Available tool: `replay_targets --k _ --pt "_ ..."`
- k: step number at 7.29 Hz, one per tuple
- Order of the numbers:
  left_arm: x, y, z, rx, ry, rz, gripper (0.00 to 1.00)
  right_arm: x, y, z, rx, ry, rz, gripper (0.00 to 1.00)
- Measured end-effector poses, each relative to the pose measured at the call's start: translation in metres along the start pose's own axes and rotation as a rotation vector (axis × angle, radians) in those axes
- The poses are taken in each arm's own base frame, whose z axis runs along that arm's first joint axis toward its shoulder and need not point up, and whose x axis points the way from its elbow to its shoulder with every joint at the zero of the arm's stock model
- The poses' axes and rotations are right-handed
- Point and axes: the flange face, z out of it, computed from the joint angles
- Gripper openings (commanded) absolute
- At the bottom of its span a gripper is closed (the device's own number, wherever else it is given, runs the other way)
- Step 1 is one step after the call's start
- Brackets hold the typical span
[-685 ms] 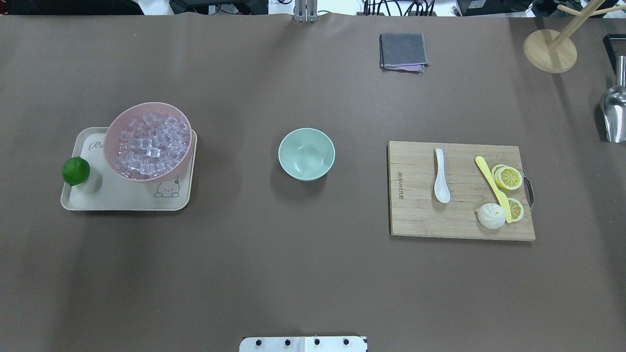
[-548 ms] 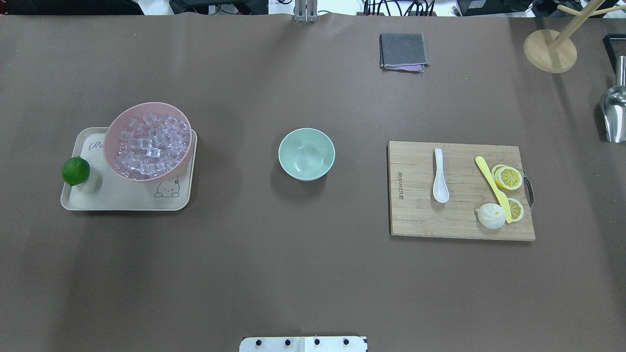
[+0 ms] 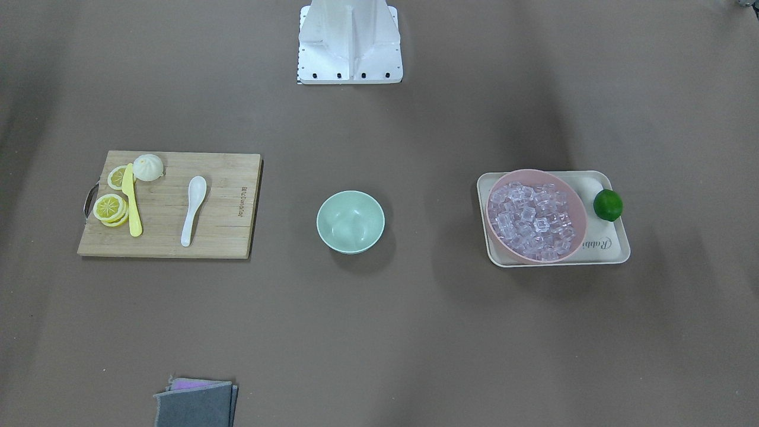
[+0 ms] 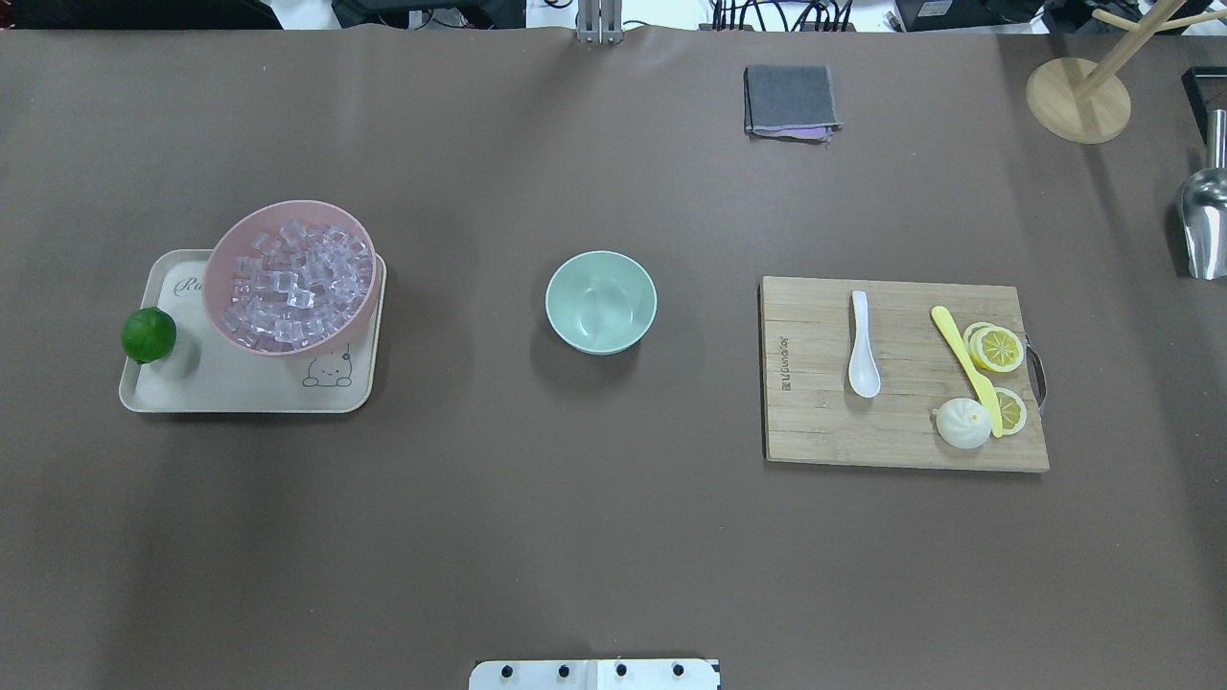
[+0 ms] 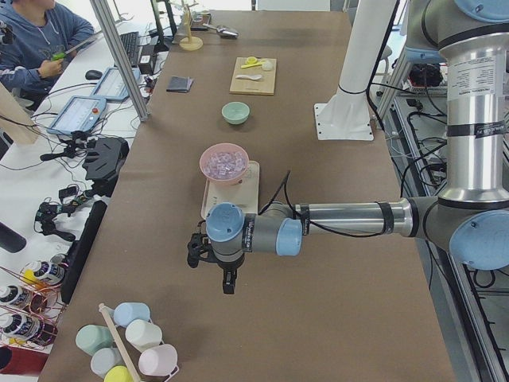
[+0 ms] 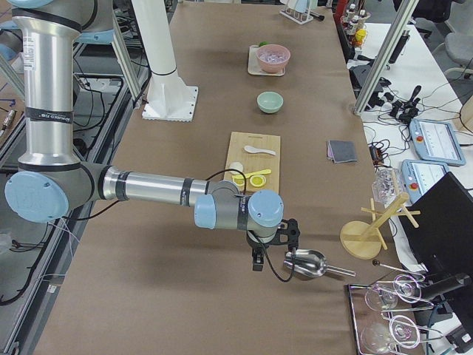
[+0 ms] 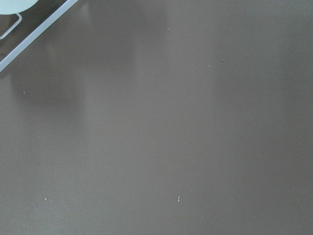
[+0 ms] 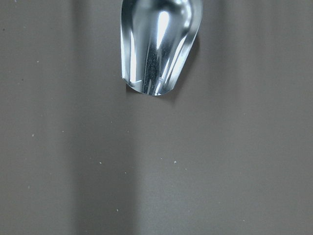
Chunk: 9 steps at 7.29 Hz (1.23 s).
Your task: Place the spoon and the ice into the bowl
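Note:
The white spoon (image 4: 863,350) lies on the wooden cutting board (image 4: 815,422), right of centre; it also shows in the front view (image 3: 193,207). The mint-green bowl (image 4: 601,302) stands empty at mid-table (image 3: 350,221). The ice (image 4: 297,283) fills a pink bowl (image 4: 213,273) on a beige tray at the left. My left gripper (image 5: 227,280) shows only in the exterior left view, over bare table past the tray; I cannot tell whether it is open. My right gripper (image 6: 256,260) shows only in the exterior right view, beside a metal scoop (image 6: 305,262); I cannot tell its state.
A lime (image 4: 149,334) sits on the tray (image 4: 240,393). A yellow knife (image 4: 963,364), lemon slices and a bun share the board. A grey cloth (image 4: 789,100) lies at the back, right of centre; a wooden stand (image 4: 1077,100) and the scoop (image 4: 1206,216) lie at the far right.

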Motion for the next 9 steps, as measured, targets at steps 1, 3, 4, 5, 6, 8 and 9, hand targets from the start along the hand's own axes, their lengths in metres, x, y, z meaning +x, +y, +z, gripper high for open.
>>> replay_targets --k 1,3,4,5,6,8,9 --pt "-0.0002 0.0001 0.0002 0.0 -0.001 0.0 0.98 0.0 0.0 0.0 0.0 0.0 0.0 1.0" --pt "-0.0002 0.0006 0.0001 0.0 -0.001 -0.001 0.98 0.0005 -0.0002 -0.0013 0.003 0.002 0.0 1.0" --pt "0.0007 0.0003 -0.0007 0.002 0.0 0.001 0.98 0.0008 -0.0005 -0.0023 0.005 0.002 0.001 1.0" --pt "0.0018 0.0 -0.0017 0.005 0.001 0.003 0.98 0.0011 -0.0005 -0.0031 0.007 -0.001 0.003 1.0" --pt "0.0025 -0.0002 -0.0023 0.006 0.001 0.003 0.98 0.0012 -0.0004 -0.0036 0.008 -0.007 0.004 1.0" --pt "0.0034 -0.0004 -0.003 0.007 0.003 0.004 0.98 0.0018 -0.0002 -0.0043 0.01 -0.013 0.008 1.0" --pt "0.0038 -0.0004 -0.0031 0.008 0.005 0.004 0.98 0.0024 0.0002 -0.004 0.01 -0.013 0.009 1.0"
